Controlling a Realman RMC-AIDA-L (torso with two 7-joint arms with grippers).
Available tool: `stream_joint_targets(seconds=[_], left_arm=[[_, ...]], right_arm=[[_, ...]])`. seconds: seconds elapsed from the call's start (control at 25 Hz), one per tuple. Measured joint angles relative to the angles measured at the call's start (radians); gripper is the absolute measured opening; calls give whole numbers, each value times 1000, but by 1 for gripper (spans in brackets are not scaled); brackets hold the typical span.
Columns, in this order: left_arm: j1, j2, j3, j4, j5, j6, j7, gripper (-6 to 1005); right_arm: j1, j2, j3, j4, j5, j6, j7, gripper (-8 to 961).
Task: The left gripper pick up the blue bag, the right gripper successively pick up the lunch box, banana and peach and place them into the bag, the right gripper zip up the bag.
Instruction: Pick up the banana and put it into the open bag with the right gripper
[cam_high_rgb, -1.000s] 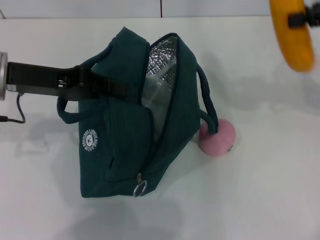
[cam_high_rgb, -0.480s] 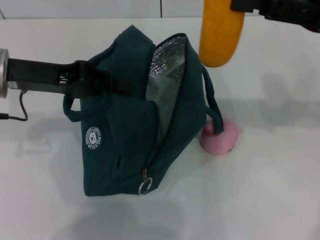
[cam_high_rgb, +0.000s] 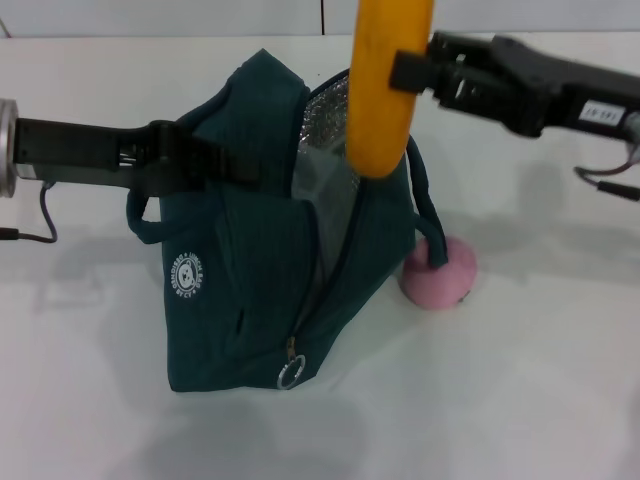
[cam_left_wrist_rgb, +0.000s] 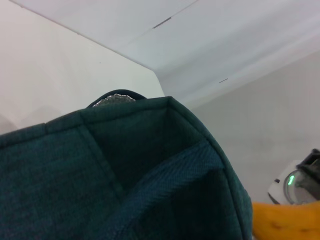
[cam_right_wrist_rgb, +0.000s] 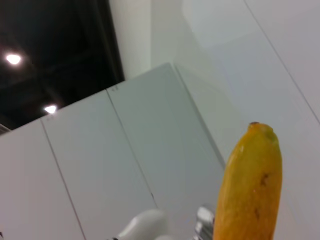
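The blue bag stands open on the white table, its silver lining showing. My left gripper is shut on the bag's upper left rim and holds it up. My right gripper is shut on the banana, which hangs upright with its lower end just over the bag's open mouth. A pale clear shape inside the opening may be the lunch box. The pink peach lies on the table against the bag's right side, under a handle. The left wrist view shows bag fabric and the banana. The right wrist view shows the banana.
The white table runs to a wall at the back. The bag's zipper ring pull hangs at its front lower corner. A black cable trails from the left arm.
My right gripper has carried the banana leftward from the far right corner to above the bag's mouth. The bag and left gripper have shifted slightly.
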Motion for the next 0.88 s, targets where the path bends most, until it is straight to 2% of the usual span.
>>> stream_joint_targets(seconds=[0.28,0.64,0.88], left_arm=[[-1,0,0,-10,-10,-2,10,39],[-6,3,0,-23,-11,-12,11,39],[-8,3,0,-23,-11,-13,11,39]], right_arm=[[19,3,-53,94,10,66,-83,407],[28,3,-101,140,48,111,-119,406],[50,3,-192,159,121,119,-129,407]])
